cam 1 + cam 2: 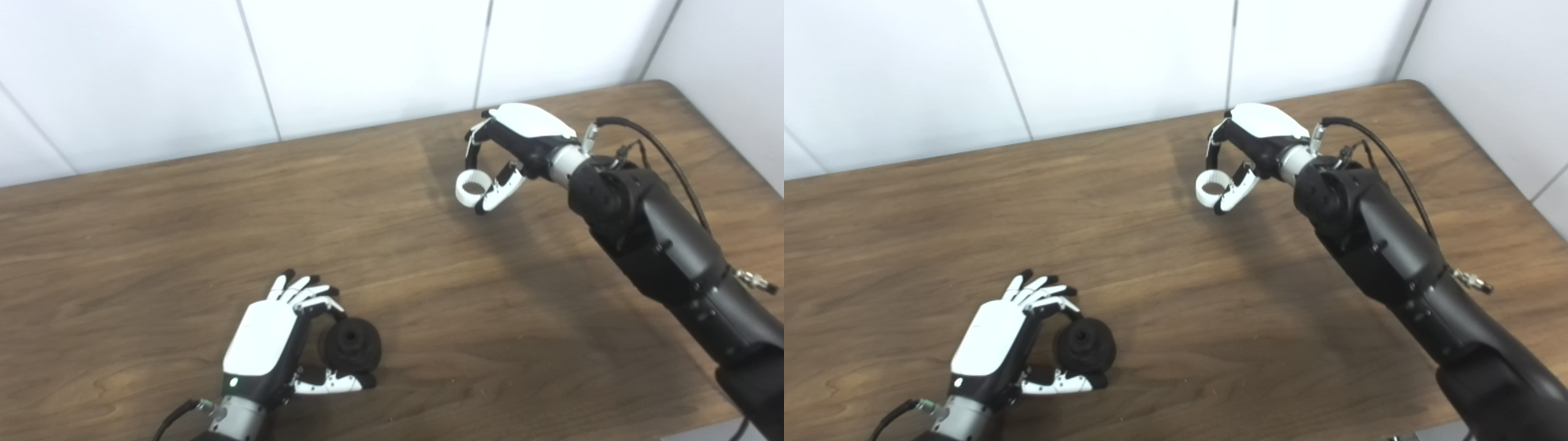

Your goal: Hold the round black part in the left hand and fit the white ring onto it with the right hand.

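A round black part [352, 345] with a hole in its face sits low near the table's front, held between the fingers and thumb of my left hand [269, 334]. Far off at the back right, my right hand [514, 144] pinches a white ring [473, 187] between fingertips and thumb, just above the tabletop. The ring's opening faces up. In the right eye view the black part [1085, 346], the left hand [998, 343], the ring [1211, 187] and the right hand [1255, 138] show the same way.
The brown wooden table [184, 245] runs to a white panelled wall [343, 61] at the back and right. My right forearm [661, 245] with a loose black cable [661, 153] crosses the table's right side.
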